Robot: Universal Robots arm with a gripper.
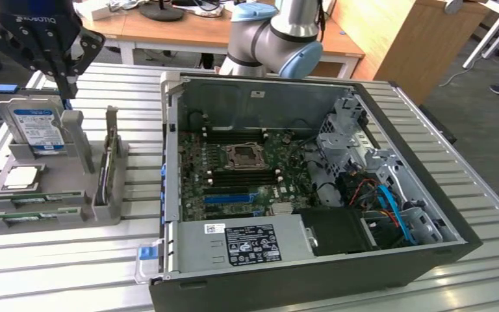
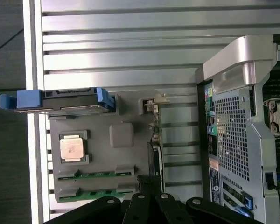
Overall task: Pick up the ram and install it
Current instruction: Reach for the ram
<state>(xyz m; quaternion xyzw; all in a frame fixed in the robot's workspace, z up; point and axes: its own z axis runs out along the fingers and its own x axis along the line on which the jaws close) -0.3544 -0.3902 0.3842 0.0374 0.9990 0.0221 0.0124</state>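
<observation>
While the robot's gripper [image 1: 65, 84] hangs over the far end of a grey parts holder [image 1: 102, 208], its jaws are closed together w/ nothing seen between them, tips just above the gap between a hard drive [image 1: 34, 127] and a grey post of the holder. Holder sits on a slatted metal worktop [image 1: 50, 273], toward the exterior view's left, near an open PC case [image 1: 258, 91] w/ a strip of worktop between them. The ram [image 1: 49, 197] lies flat in a slot near the holder's front, a green stick w/ grey clips at its ends, untouched and well apart from the gripper. A second green stick [image 1: 37, 220] lies parallel in the next slot. A square silver processor [image 1: 23, 176] rests between the sticks and the hard drive, which stands upright w/ a blue-white label. A thin dark board [image 1: 107, 162] stands on edge on the holder's side nearest the case. Inside the case a motherboard [image 1: 232, 175] faces up. Wrist cam looks down on the same holder: gripper [image 2: 149, 198], ram [image 2: 95, 174], processor [image 2: 73, 148], hard drive [image 2: 60, 100], case [image 2: 238, 130].
</observation>
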